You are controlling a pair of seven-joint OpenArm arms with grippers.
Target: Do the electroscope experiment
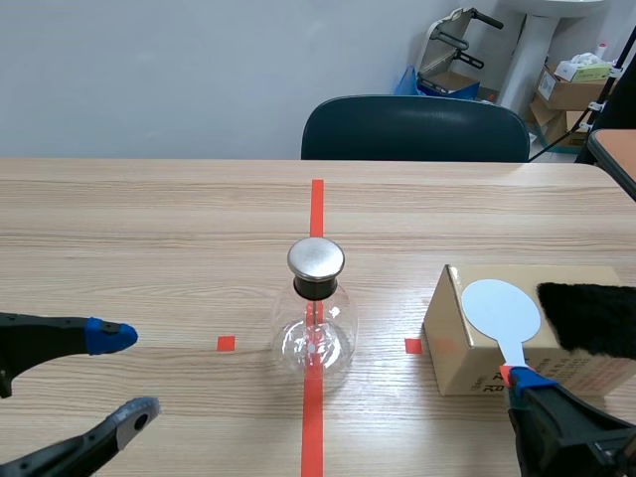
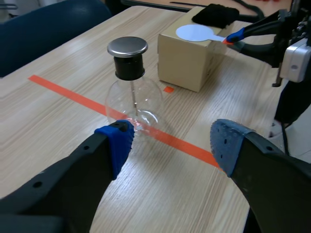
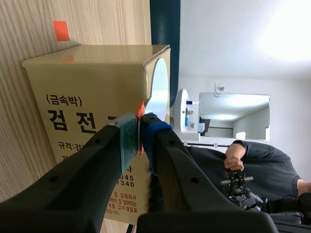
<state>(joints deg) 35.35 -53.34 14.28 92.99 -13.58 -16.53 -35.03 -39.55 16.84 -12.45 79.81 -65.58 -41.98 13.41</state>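
Flask: your glass flask [image 1: 315, 323] with the metal cap stands upright on the desk [image 1: 149, 229], on the orange tape line.
Left end effector: your left end effector [image 1: 127, 376] sits to the left of the flask, fingers spread apart around nothing.
Box: a cardboard box [image 1: 467, 348] stands to the right of the flask, not touching it.
Paddle: the white paddle [image 1: 502, 310] lies on top of the box.
Right end effector: your right end effector [image 3: 140, 133] is clamped on the paddle's handle.
Cloth: a black fluffy cloth [image 1: 591, 318] lies on the box, farther from the flask than the paddle.
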